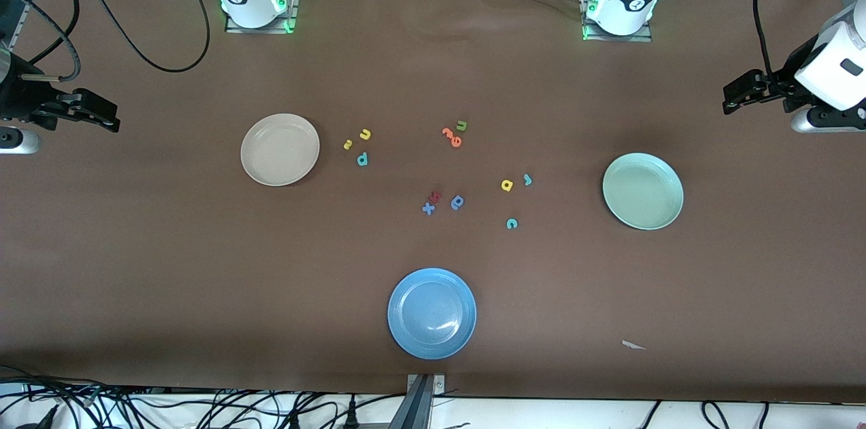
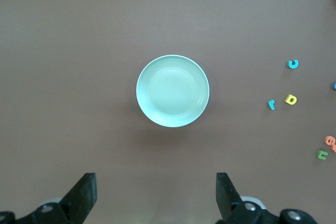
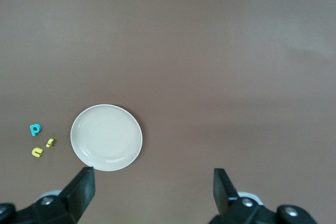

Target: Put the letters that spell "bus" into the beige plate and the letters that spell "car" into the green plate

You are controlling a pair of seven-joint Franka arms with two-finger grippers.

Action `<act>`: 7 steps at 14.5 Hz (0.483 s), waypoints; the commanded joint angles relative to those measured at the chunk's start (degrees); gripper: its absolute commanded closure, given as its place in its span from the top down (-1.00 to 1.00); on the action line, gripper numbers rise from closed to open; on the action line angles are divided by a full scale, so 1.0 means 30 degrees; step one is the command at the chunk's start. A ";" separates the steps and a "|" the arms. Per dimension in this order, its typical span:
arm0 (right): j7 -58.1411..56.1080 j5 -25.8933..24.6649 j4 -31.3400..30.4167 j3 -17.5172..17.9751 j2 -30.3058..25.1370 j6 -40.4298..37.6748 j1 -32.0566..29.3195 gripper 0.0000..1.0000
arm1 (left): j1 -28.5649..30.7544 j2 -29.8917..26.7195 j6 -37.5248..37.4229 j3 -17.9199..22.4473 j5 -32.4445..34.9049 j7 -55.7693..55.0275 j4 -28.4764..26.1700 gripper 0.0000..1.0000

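Observation:
The beige plate (image 1: 280, 149) (image 3: 106, 137) lies empty toward the right arm's end. Beside it are the teal b (image 1: 362, 159) (image 3: 35, 128), yellow u (image 1: 365, 134) (image 3: 37, 152) and small yellow s (image 1: 348, 144) (image 3: 50, 142). The green plate (image 1: 643, 191) (image 2: 172, 91) lies empty toward the left arm's end. Near it lie the yellow a (image 1: 507, 185) (image 2: 291, 99), thin teal r (image 1: 528, 179) (image 2: 271, 104) and teal c (image 1: 511, 224) (image 2: 293, 64). My left gripper (image 1: 731, 96) (image 2: 156, 192) hangs open and empty over its end of the table. My right gripper (image 1: 108, 116) (image 3: 153, 190) hangs open and empty over its end.
A blue plate (image 1: 431, 312) sits empty near the front camera's edge. Mid-table lie orange letters (image 1: 451, 137) with a green u (image 1: 461, 125), and nearer the camera a blue a-like letter (image 1: 458, 202), a blue x (image 1: 428, 208) and a small red piece (image 1: 436, 196). A paper scrap (image 1: 633, 345) lies near the edge.

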 commanded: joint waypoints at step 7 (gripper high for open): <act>-0.0361 0.0138 0.0284 -0.0019 0.0209 0.0181 0.0033 1.00 | 0.0029 -0.0291 0.0047 0.0153 -0.0150 0.0574 -0.0293 1.00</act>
